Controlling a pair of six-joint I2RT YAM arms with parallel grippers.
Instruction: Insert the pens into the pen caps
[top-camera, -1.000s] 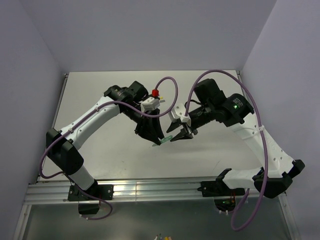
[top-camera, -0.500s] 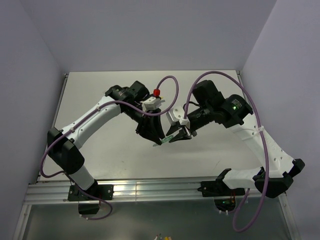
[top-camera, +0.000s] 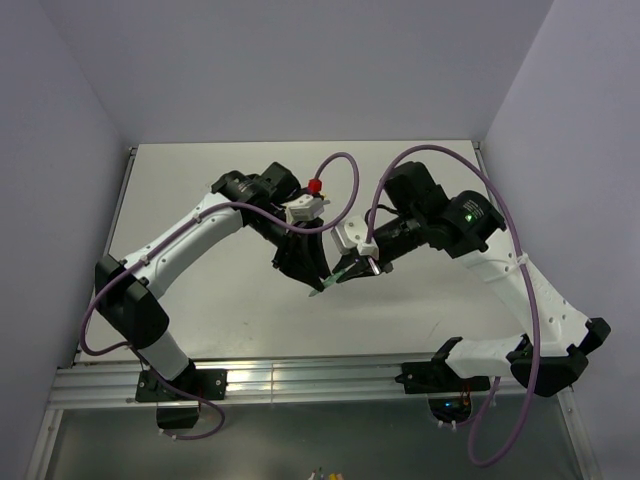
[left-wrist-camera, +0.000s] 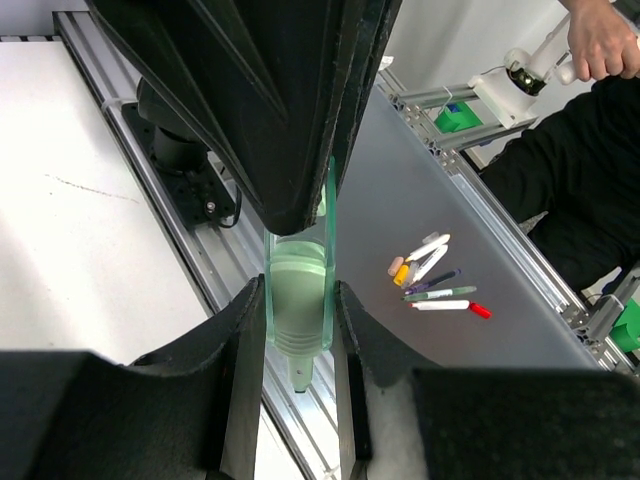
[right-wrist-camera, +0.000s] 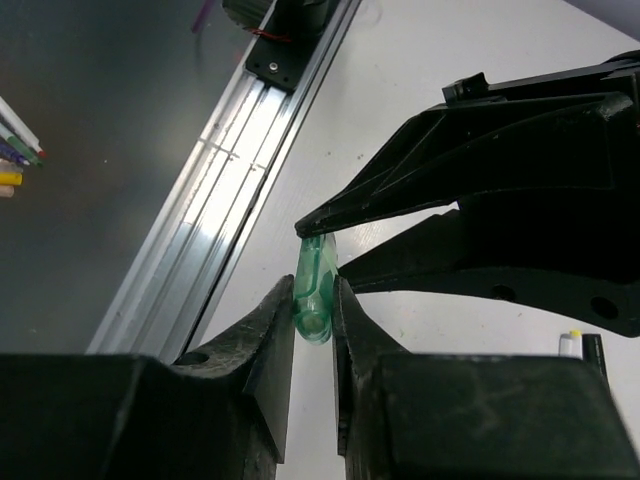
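Note:
A translucent green pen (top-camera: 335, 278) hangs in the air over the white table, between both grippers. My left gripper (top-camera: 318, 285) is shut on it; in the left wrist view the pen (left-wrist-camera: 298, 320) sits between the fingers with its nib pointing past them. My right gripper (top-camera: 352, 270) is shut on the pen's other end, a hollow green tube end (right-wrist-camera: 318, 262) pinched between its jaws (right-wrist-camera: 313, 300). Other pens (left-wrist-camera: 440, 294) and a yellow pen cap (left-wrist-camera: 402, 274) lie loose on the dark surface beyond the rail.
An aluminium rail (top-camera: 300, 378) runs along the table's near edge, with a dark grey surface (left-wrist-camera: 470, 200) below it. The white table (top-camera: 200, 300) is walled on three sides. A person's hand (left-wrist-camera: 605, 40) shows at the far right of the left wrist view.
My right gripper has stayed at the green pen and closed its jaws on the pen's end. The left gripper has kept its grip and barely moved.

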